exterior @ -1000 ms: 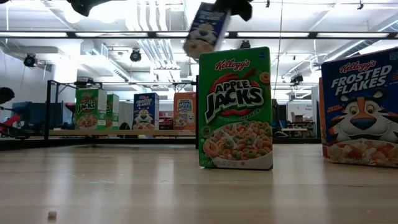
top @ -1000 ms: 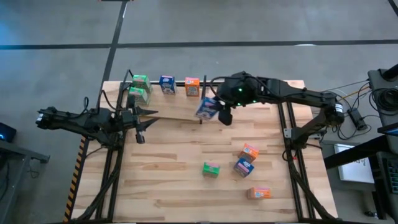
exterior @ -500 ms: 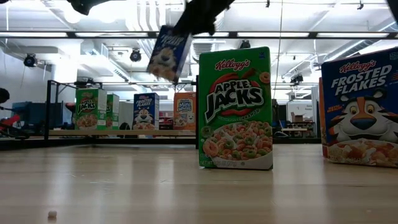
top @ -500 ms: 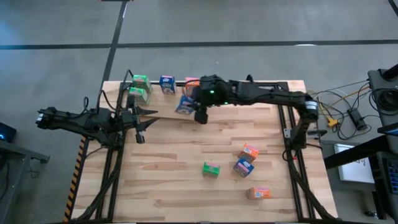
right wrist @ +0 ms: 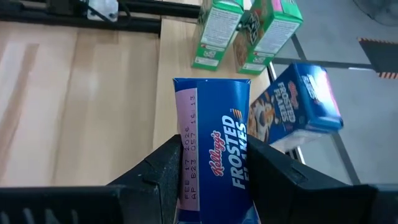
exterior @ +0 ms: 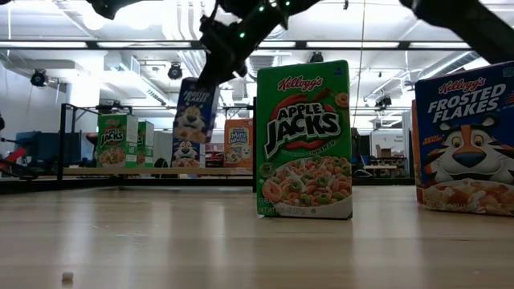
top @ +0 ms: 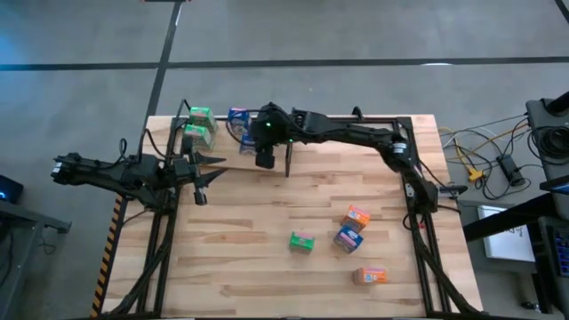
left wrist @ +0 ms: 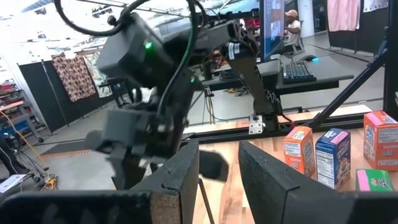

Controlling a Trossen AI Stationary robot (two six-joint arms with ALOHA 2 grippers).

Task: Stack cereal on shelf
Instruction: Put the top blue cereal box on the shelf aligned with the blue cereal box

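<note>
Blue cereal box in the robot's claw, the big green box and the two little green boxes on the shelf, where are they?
Held blue box (right wrist: 214,149), right wrist view, side panel.
Big green box (exterior: 304,138), low view, front face.
Two shelf green boxes (right wrist: 245,34), right wrist view, between their tops.

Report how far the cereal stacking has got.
Done: two green boxes, a blue box and an orange box stand on the shelf. In hand: the right claw holds a second blue box beside the first. Left: four boxes on the table, green, blue, two orange. The left claw waits.

right gripper (right wrist: 211,165) clamped, left gripper (top: 201,178) parted.
</note>
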